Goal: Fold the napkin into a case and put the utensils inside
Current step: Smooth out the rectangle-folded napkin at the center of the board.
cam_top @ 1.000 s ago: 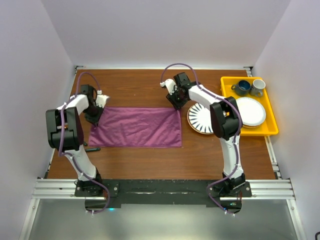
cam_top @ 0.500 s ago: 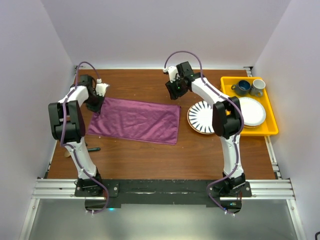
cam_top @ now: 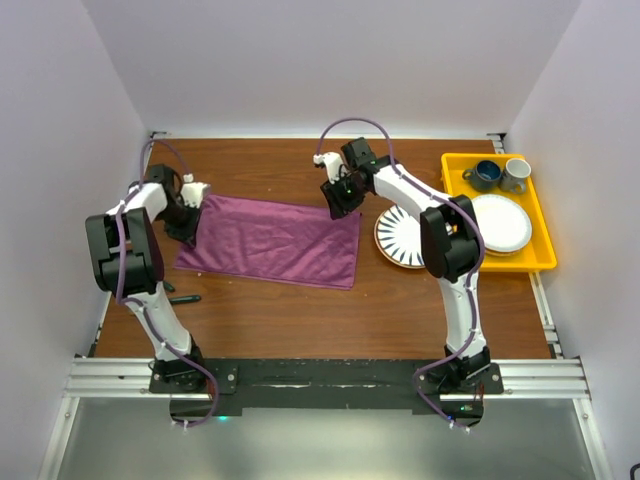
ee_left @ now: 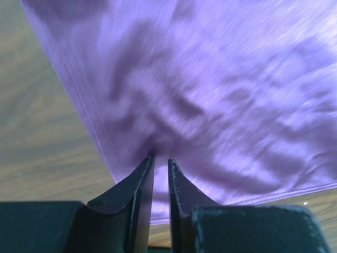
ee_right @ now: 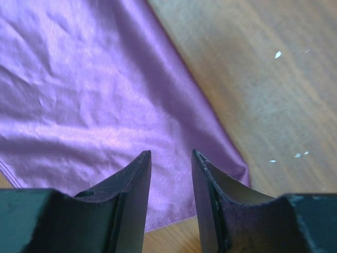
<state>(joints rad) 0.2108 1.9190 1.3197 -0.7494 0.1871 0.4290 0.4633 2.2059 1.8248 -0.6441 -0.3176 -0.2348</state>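
The plum-purple napkin [cam_top: 270, 240] is being shown lying flat on the brown worktop [cam_top: 300, 310] as a wide rectangle, left of the striped plate [cam_top: 402, 237] and just beside it. The left pincer [cam_top: 188, 222] is being held at the napkin's left edge, by the near corner. Its jaws are being shown a narrow slit apart, with creases running to the tips, and whether cloth is being pinched cannot be told. The right pincer [cam_top: 336, 208] is being held over the napkin's far right corner, jaws moderately apart with nothing between them and the cloth lying flat beneath. At the right, a yellow tray [cam_top: 452, 160] is being occupied by a white plate [cam_top: 505, 225] and two cups [cam_top: 487, 175]
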